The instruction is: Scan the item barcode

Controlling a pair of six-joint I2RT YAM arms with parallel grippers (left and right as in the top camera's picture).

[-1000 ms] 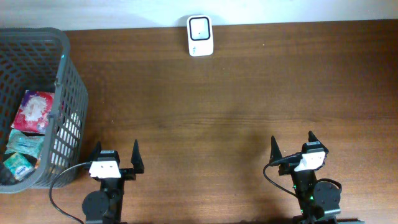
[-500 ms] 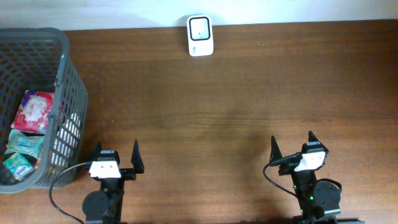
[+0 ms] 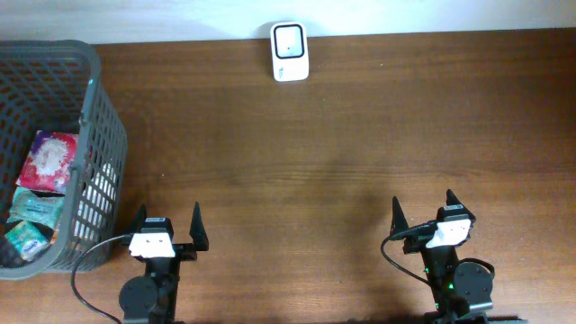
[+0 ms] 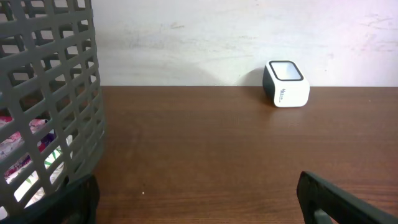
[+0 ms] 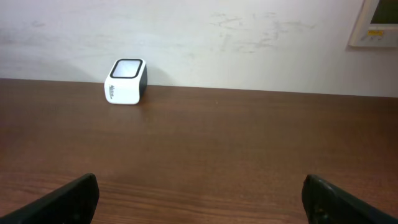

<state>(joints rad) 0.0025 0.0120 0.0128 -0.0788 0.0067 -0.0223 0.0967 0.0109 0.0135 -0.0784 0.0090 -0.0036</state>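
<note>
Dark brown wooden table (image 3: 360, 135) runs up to a pale wall (image 3: 450, 13) along its far edge; at the far left stands a grey plastic mesh basket (image 3: 93, 99), its side nearly filling the left of the left wrist view; inside it lie the items: a red-and-white packet (image 3: 49, 160) uppermost, a teal packet (image 3: 36, 209) below it, and another teal packet (image 3: 25, 241) nearest the front (no barcode can be made out on any of them); none of them is touched by either arm.

Just right of the basket's front corner, at the near edge of the table, the left gripper (image 3: 168, 211) points toward the wall with its two black fingers (image 4: 336, 199) spread wide and nothing between them; a black cable (image 3: 85, 270) loops out from its base beside the basket.

Farther right, at the far edge against the wall, sits the white barcode scanner (image 3: 290, 51), its dark-rimmed window facing up; it is well apart from the basket and from both arms, with bare wood on every side.

At the near right, the right gripper (image 3: 422, 200) also faces the wall, fingers (image 5: 62, 199) parted as wide and holding nothing; its wrist camera sees the scanner off to the left and a beige wall panel (image 5: 376, 25) at the upper right corner.
</note>
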